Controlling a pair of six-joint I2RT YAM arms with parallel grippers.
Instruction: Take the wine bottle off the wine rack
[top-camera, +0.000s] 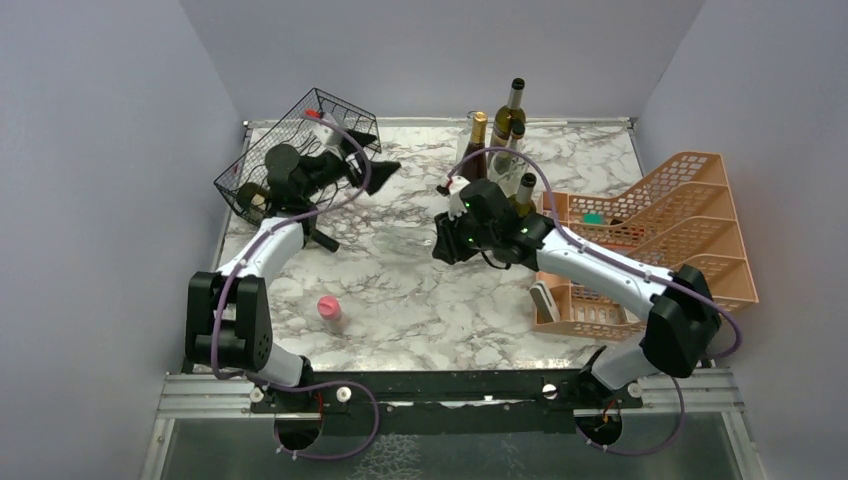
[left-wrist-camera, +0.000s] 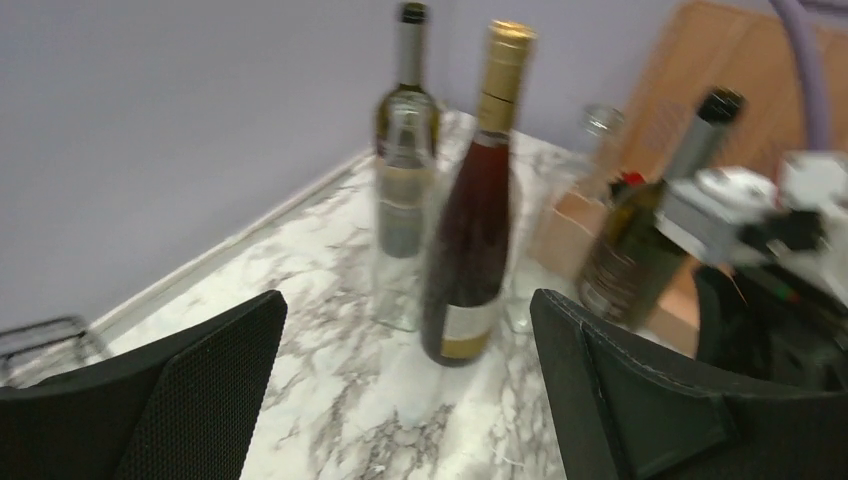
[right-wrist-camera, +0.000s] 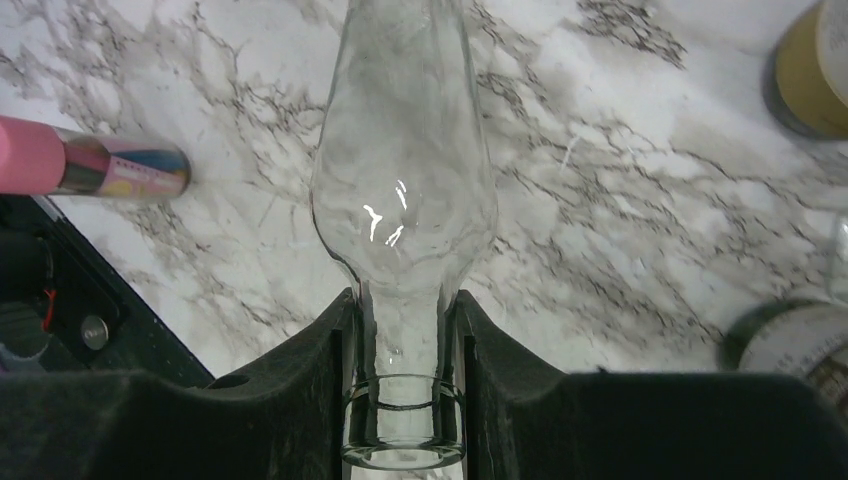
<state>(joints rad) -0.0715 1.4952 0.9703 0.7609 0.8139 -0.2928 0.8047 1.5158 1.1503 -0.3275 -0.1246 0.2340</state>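
Observation:
The black wire wine rack (top-camera: 300, 130) lies tilted at the table's back left. The round end of a dark bottle (top-camera: 252, 200) shows in its near-left cell. My left gripper (top-camera: 372, 155) is just right of the rack, open and empty; its wrist view shows the wide-apart gripper (left-wrist-camera: 410, 400) facing the standing bottles. My right gripper (top-camera: 450, 240) is over the table's middle. In its wrist view the gripper (right-wrist-camera: 405, 380) is shut on the neck of a clear glass wine bottle (right-wrist-camera: 405, 180), which slants out from it. I cannot tell whether its base touches the table.
Several bottles (top-camera: 505, 125) stand at the back centre, among them a dark red one with gold foil (left-wrist-camera: 475, 220) and a green one (left-wrist-camera: 408, 120). A peach tiered organizer (top-camera: 680, 220) fills the right side. A pink-capped tube (top-camera: 328, 308) lies near the front left.

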